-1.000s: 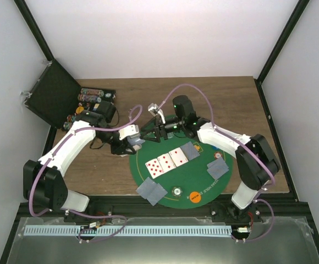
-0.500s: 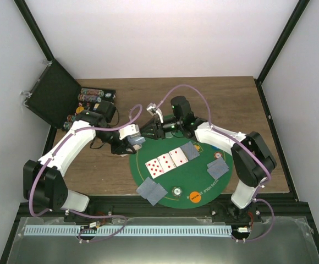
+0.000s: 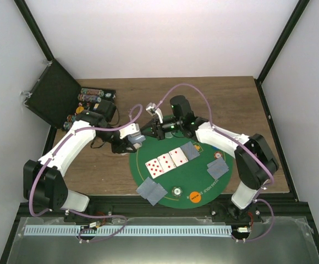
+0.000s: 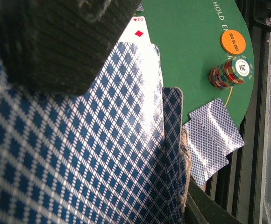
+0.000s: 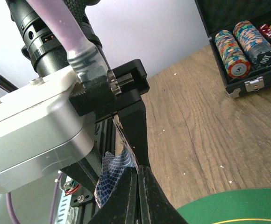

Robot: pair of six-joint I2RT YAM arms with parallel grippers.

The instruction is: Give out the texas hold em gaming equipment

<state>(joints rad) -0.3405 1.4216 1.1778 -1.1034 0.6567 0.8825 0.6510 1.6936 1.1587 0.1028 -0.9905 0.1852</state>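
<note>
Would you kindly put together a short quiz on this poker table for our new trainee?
1. True or false: three cards lie face up on the mat.
2. The Big Blind button is: A orange, B blue, C white.
3. Where do the spare chips sit?
Key: 1 true; 2 A; 3 in the open case at the table's far left.

The left arm (image 3: 71, 146) and right arm (image 3: 221, 140) show white shells between black joint housings, each trailed by a lilac cable (image 3: 187, 87). The left gripper (image 3: 128, 143) has a brushed-silver body (black fingers below).
</note>
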